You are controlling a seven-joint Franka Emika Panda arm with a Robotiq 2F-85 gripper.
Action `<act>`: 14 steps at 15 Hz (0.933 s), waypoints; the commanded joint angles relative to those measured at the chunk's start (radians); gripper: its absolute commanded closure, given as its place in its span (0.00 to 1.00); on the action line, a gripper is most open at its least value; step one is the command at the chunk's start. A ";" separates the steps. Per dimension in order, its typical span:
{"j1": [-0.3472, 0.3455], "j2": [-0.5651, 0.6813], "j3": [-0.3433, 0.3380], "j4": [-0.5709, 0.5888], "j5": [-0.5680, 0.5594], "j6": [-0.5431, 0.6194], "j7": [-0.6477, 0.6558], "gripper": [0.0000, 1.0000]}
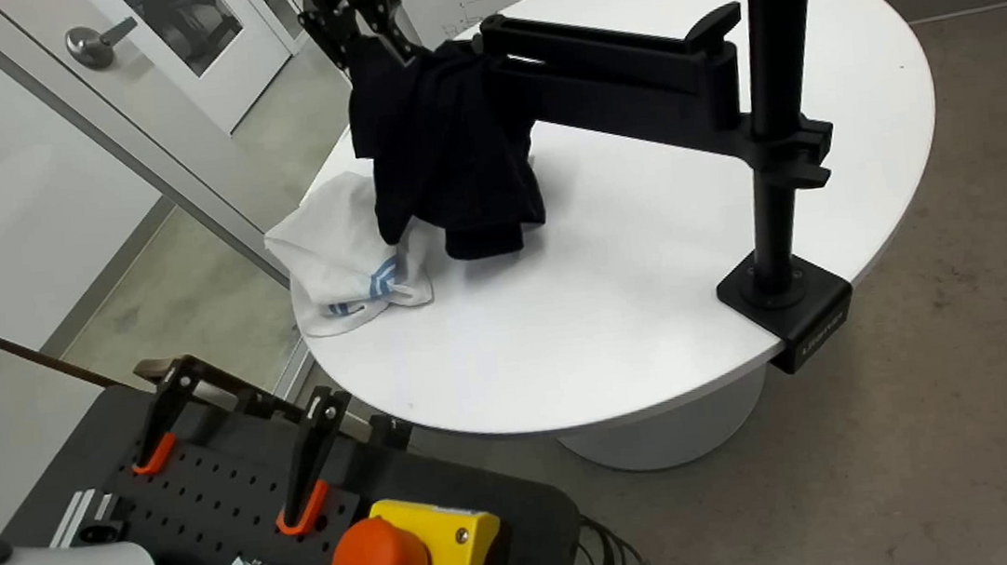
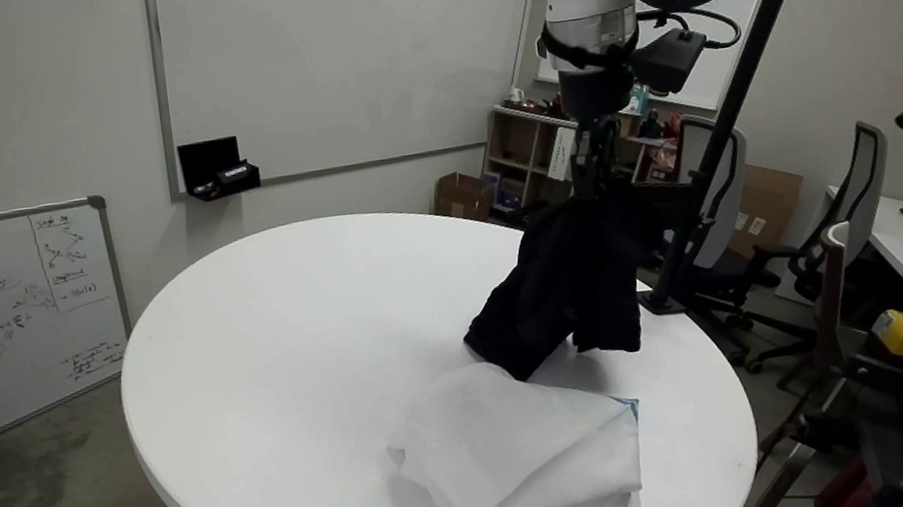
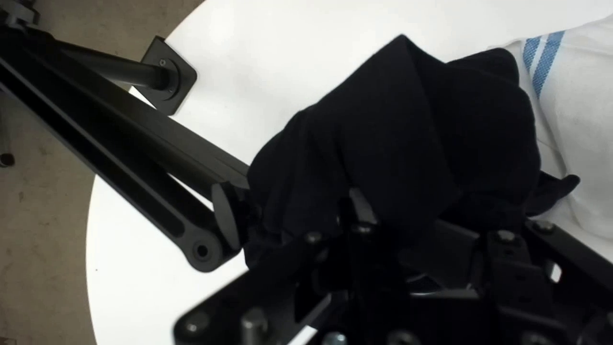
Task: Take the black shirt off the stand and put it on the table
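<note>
Black shirt (image 1: 457,147) hangs off the end of the stand (image 1: 714,101), over the table (image 1: 601,319). Gripper (image 1: 382,49) sits at its top, presumably to lift it free; cloth's pinched.

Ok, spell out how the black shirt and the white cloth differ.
The black shirt looks plain and dark; the white cloth is pale, with blue stripes.
The black shirt hangs in folds at the end of the stand; the white cloth lies crumpled on the table.
Both are soft fabric, loosely bunched rather than spread flat.
</note>
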 commanded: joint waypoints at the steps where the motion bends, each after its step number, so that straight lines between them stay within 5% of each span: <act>1: 0.033 -0.028 -0.003 -0.044 -0.042 0.022 0.024 0.98; 14: 0.085 -0.011 0.035 0.005 -0.031 0.013 0.044 0.98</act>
